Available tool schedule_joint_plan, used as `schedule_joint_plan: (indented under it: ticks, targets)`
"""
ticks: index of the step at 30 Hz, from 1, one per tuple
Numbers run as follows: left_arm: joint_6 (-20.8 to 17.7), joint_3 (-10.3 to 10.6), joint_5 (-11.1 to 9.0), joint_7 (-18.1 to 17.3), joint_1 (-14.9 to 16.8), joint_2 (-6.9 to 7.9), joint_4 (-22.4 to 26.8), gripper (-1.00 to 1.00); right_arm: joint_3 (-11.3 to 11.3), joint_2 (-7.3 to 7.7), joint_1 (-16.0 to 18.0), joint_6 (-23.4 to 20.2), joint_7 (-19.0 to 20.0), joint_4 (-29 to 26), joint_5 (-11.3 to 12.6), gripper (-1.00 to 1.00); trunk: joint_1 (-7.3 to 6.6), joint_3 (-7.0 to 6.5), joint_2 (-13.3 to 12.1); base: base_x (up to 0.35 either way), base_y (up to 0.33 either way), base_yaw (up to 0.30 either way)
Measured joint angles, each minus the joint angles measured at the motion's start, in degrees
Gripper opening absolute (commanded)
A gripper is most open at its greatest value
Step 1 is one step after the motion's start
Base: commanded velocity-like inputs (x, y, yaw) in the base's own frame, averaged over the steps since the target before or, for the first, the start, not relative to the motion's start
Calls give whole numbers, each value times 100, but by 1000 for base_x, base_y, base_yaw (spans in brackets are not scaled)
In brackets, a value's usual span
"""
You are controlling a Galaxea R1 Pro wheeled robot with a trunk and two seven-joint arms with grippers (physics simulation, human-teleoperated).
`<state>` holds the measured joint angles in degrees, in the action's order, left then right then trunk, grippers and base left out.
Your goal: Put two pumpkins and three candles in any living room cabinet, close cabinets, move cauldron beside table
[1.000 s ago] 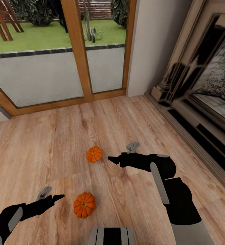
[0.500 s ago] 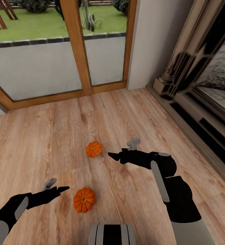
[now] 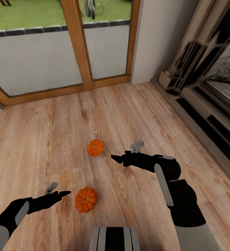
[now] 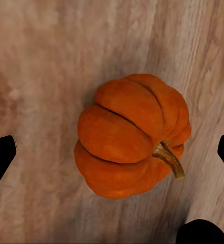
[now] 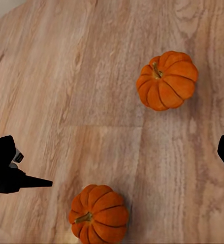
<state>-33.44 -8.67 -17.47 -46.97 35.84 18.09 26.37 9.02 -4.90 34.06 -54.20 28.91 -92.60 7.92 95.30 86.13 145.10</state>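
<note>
Two orange ribbed pumpkins lie on the wooden floor. The near pumpkin (image 3: 86, 199) (image 4: 129, 134) (image 5: 97, 213) lies just right of my left gripper (image 3: 65, 192) (image 4: 112, 155). That gripper is open, its fingertips (image 4: 0, 157) wide on either side of the pumpkin and apart from it. The far pumpkin (image 3: 95, 147) (image 5: 167, 80) sits a short way left of my right gripper (image 3: 115, 158) (image 5: 112, 152), which hovers open and empty. The candles, cabinet, cauldron and table are out of view.
A fireplace (image 3: 212, 90) with a dark surround runs along the right wall. A wood-framed glass door (image 3: 76, 45) closes the back. Bare plank floor (image 3: 41, 132) stretches to the left and behind the pumpkins. My base (image 3: 115, 238) shows at the bottom edge.
The head view has tilted, so the floor and pumpkins sit higher in the picture. My left gripper has edged a little closer to the near pumpkin. Both pumpkins lie where they were.
</note>
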Motion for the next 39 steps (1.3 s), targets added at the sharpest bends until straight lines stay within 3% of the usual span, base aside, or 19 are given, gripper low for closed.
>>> schedule_joint_plan:
  ticks: [13,29,39]
  targets:
    - [12,19,12,1,108,-38,0,100,-1,-7,9,1,0,0,2,100,33,288,17,0,0,0]
    - [53,198,22,-13,242,-43,0,100,-1,-42,3,9,0,0,4,100,75,643,39,0,0,0]
    - [108,215,19,-35,241,-37,47,100,-1,-47,2,9,-4,0,7,100,74,644,39,0,0,0]
